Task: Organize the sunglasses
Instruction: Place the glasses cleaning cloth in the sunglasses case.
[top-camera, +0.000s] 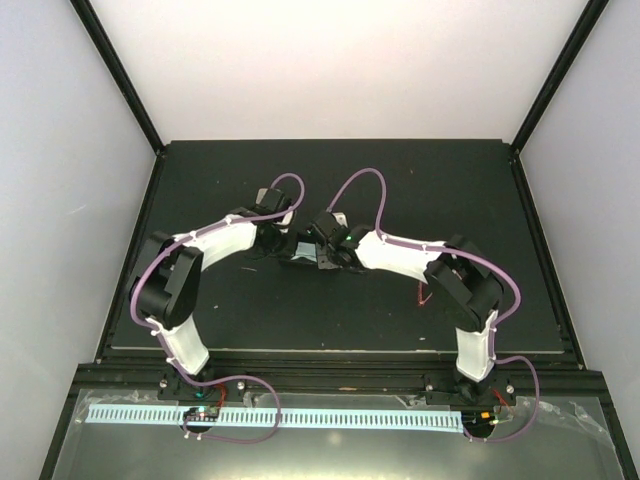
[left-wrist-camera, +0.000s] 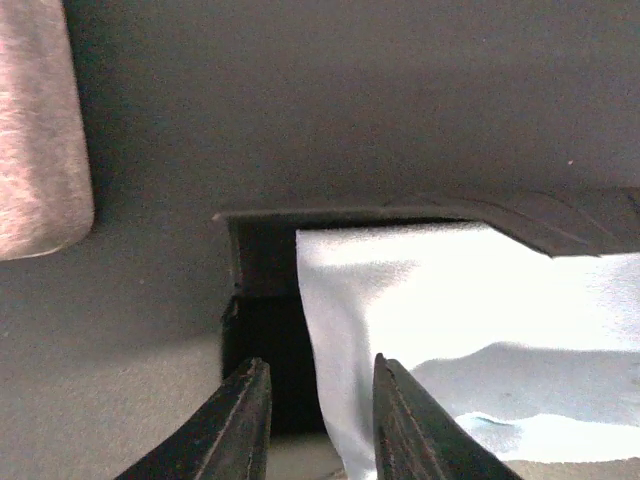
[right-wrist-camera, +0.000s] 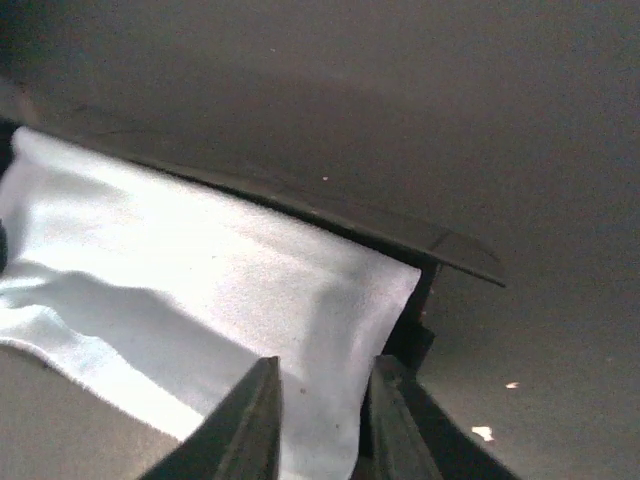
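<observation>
The red wire-frame sunglasses (top-camera: 428, 295) lie on the mat beside the right arm's elbow. The black pair is hidden. An open black case (left-wrist-camera: 262, 330) sits at the centre, with a light blue cloth (left-wrist-camera: 420, 300) lying in it. My left gripper (left-wrist-camera: 315, 365) is at the case's left end, jaws a little apart, with the cloth's edge between them. My right gripper (right-wrist-camera: 325, 365) is at the case's right end (right-wrist-camera: 410, 330), jaws a little apart over the cloth (right-wrist-camera: 200, 260). In the top view both grippers (top-camera: 285, 243) (top-camera: 320, 250) meet over the cloth (top-camera: 303, 247).
A beige case (left-wrist-camera: 40, 130) lies off to the left in the left wrist view. The black case's lid (right-wrist-camera: 400, 235) stands open behind the cloth. The black mat (top-camera: 450, 190) fills the table, framed by black rails and white walls.
</observation>
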